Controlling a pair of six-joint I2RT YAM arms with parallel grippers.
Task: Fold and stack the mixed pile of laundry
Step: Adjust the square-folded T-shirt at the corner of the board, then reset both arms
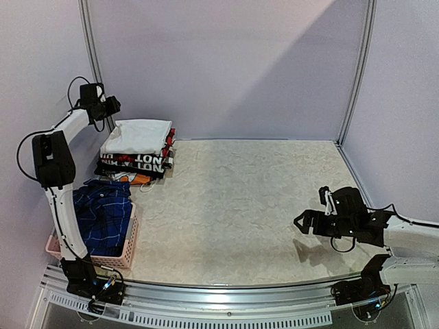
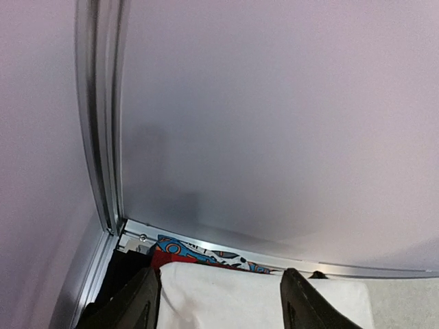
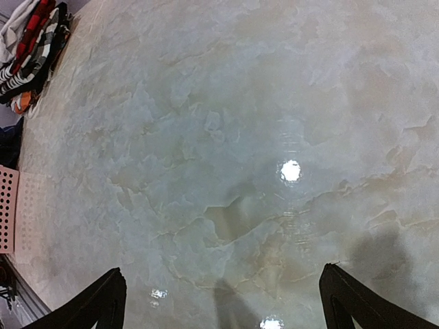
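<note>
A stack of folded garments from the mixed laundry pile sits at the table's back left, with a white T-shirt [image 1: 137, 136] on top and black printed pieces [image 1: 134, 164] under it. In the basket lies a blue plaid shirt [image 1: 103, 212]. My left gripper [image 1: 110, 107] hangs high above the table at the stack's left side. In the left wrist view the left gripper [image 2: 221, 305] is open, with the white T-shirt [image 2: 226, 298] below its black fingers [image 2: 140, 301]. My right gripper [image 1: 305, 223] hovers open over bare table at the right; the right wrist view shows the right gripper [image 3: 230, 308] with nothing in it.
A pink lattice basket [image 1: 127, 250] stands at the front left edge. The enclosure's metal post [image 1: 89, 41] and walls close in behind the left gripper. The marble-patterned table [image 1: 260, 199] stretches between the two arms. The stack [image 3: 31, 41] shows far left in the right wrist view.
</note>
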